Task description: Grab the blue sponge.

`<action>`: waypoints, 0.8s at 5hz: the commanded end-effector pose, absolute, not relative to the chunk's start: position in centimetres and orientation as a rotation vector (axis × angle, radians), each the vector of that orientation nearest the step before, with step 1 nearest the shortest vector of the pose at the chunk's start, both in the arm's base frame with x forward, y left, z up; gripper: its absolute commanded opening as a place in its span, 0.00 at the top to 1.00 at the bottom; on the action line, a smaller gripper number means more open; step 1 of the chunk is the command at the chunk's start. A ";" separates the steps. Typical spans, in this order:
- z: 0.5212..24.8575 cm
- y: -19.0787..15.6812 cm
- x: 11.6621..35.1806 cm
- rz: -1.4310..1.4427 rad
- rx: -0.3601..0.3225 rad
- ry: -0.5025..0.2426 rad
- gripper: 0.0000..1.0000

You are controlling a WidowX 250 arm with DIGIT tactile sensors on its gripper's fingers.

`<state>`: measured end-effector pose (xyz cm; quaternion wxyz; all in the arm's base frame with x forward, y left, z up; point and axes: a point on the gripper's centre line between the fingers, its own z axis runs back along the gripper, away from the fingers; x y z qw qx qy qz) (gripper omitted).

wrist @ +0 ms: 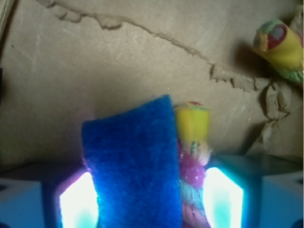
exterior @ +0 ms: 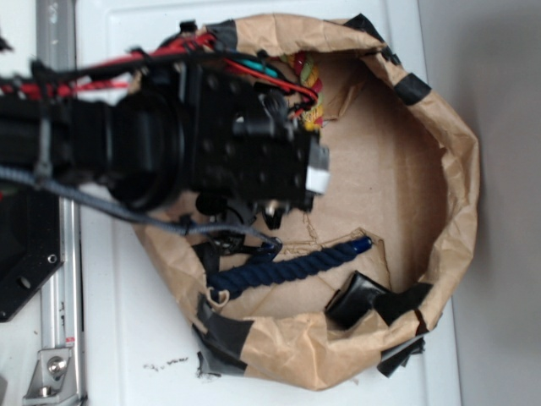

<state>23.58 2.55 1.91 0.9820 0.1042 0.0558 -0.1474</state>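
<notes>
Pincer (wrist: 149,199) straddles the blue sponge (wrist: 133,166) and the coloured rope (wrist: 192,156) beside it, jaws apparently spread; whether they grip yet, I cannot tell. Closing now risks pinching rope along with sponge

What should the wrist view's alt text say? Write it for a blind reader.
A blue sponge stands between the pincer fingers, with the end of a multicoloured rope beside it in the same gap. Behind lies crumpled brown paper, with a second rope end at top right.
</notes>
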 end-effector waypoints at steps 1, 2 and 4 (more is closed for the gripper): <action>3.1 1.7 23.5 -0.277 0.180 0.067 1.00; 4.9 1.8 23.6 -0.262 0.167 0.039 1.00; 11.4 2.2 24.1 -0.220 0.109 -0.061 1.00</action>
